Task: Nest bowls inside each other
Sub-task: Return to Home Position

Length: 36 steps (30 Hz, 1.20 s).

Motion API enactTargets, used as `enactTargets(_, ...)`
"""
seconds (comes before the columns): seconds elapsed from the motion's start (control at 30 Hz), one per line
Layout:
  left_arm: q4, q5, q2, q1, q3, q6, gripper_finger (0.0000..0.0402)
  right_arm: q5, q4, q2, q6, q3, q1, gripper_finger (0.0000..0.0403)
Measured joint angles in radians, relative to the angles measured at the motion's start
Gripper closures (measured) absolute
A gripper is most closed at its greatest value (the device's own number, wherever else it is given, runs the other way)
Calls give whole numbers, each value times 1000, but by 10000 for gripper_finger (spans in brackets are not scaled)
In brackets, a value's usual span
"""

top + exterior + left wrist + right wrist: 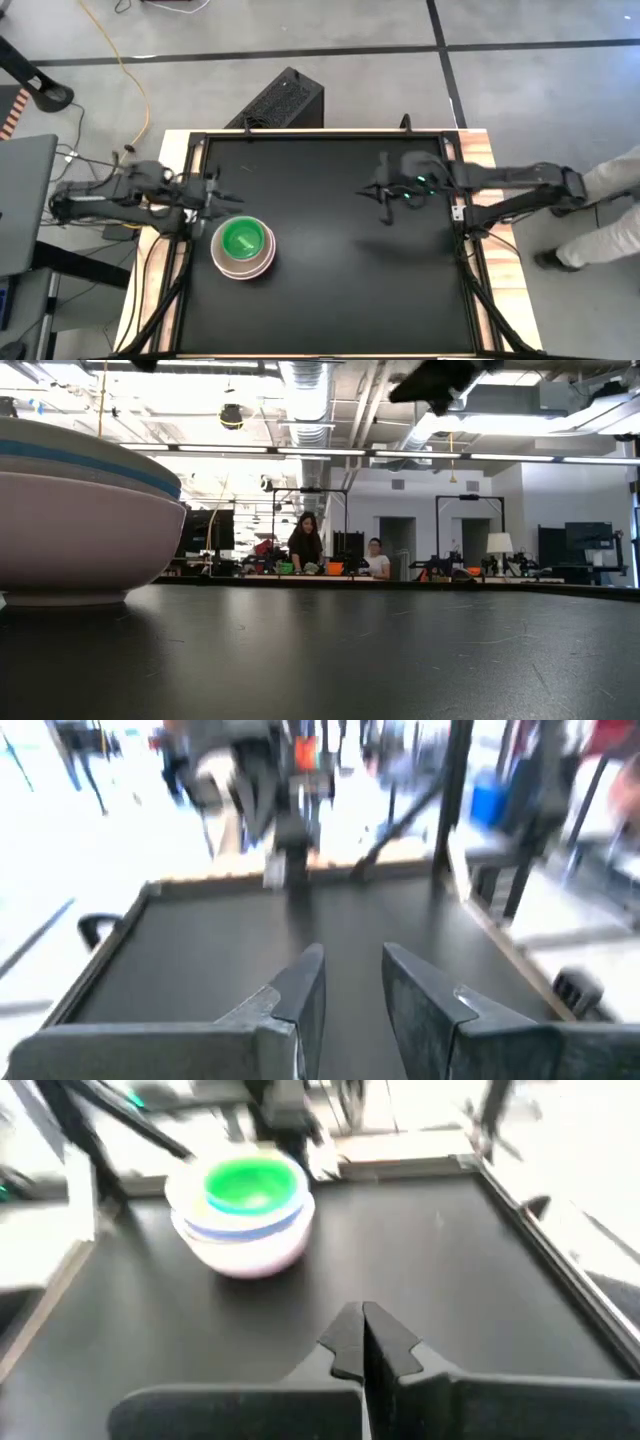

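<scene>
The bowls [243,247] sit as one nested stack on the black table near its left edge, a green bowl [248,1185] innermost, blue-rimmed ones around it, and a pink one [80,540] outermost resting on its base. My left gripper [352,982] hovers open at the table's left edge, just beyond the stack, with nothing between its fingers. My right gripper [362,1330] is shut and empty, raised above the table's right part, pointing toward the stack.
A black table [330,290] with a raised frame [320,135] spreads between the arms. A black box [280,100] stands on the floor behind the far edge. A person's legs [610,215] show at the right. People sit far behind the table [305,545].
</scene>
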Motion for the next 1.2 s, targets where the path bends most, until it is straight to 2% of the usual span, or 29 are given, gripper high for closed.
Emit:
enactTargets(0.1,158,22,-163,21,-162,-45,313,-48,276,-136,35,-264,-15,391)
enactTargets(0.2,296,-13,-300,24,-312,-94,313,-57,467,-232,99,-457,-42,391)
enactTargets(0.3,339,-45,-401,24,-410,-117,314,-57,561,-310,157,-593,-71,391)
enactTargets(0.4,322,-62,-477,24,-454,-135,314,-58,609,-365,202,-690,-96,391)
enactTargets(0.57,301,-75,-550,24,-530,-174,314,-56,629,-430,268,-796,-119,391)
enactTargets(0.7,303,-76,-540,24,-611,-226,314,-54,636,-466,300,-847,-122,391)
enactTargets(0.87,392,-75,-538,24,-694,-237,314,-54,670,-517,295,-894,-122,391)
enactTargets(1.07,388,-71,-538,24,-715,-232,313,-53,732,-584,274,-969,-121,391)
enactTargets(1.2,387,-45,-538,23,-715,-211,313,-49,723,-624,266,-970,-121,391)
